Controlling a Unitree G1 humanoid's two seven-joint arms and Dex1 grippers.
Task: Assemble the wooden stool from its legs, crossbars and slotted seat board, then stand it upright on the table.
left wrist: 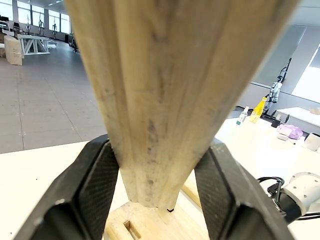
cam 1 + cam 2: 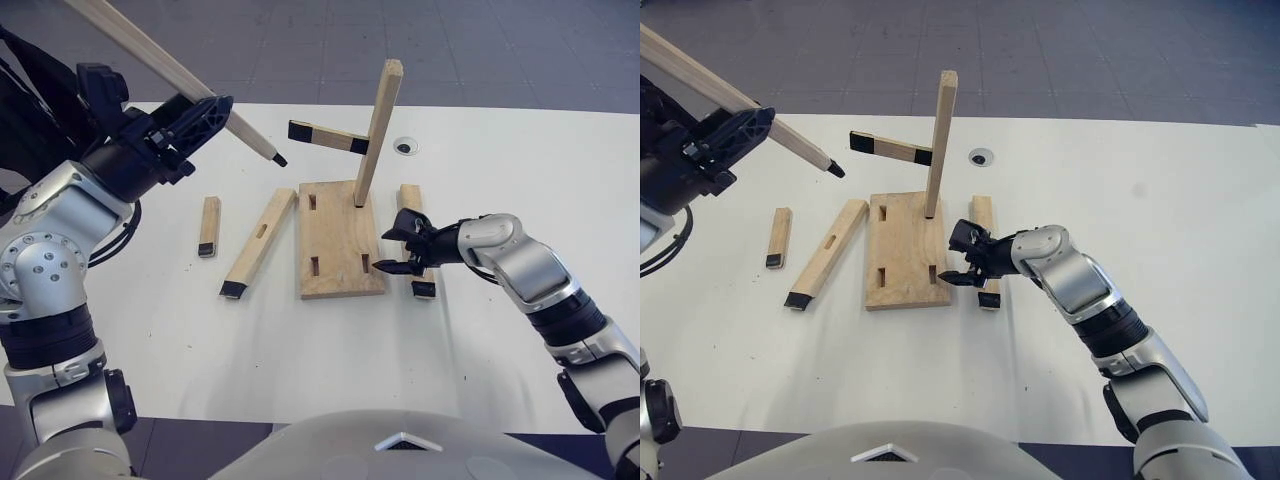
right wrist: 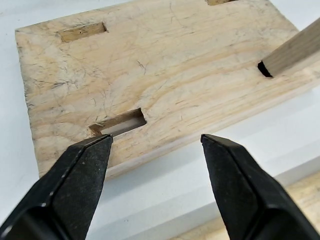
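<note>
The slotted seat board (image 2: 335, 245) lies flat mid-table. One leg (image 2: 376, 130) stands upright in its far right slot, and a crossbar (image 2: 325, 135) juts from that leg toward the left. My left gripper (image 2: 200, 118) is raised over the table's left side, shut on a long leg (image 2: 150, 55) whose black tip (image 2: 280, 159) points down toward the board. My right gripper (image 2: 383, 250) hovers open at the board's right edge, close to the near right slot (image 3: 120, 122), with nothing between its fingers. Another leg (image 2: 413, 215) lies on the table under it.
A slotted leg (image 2: 260, 242) and a short crossbar (image 2: 209, 226) lie on the table left of the board. A round grommet hole (image 2: 404, 147) sits at the back. The white table has free room at the front and far right.
</note>
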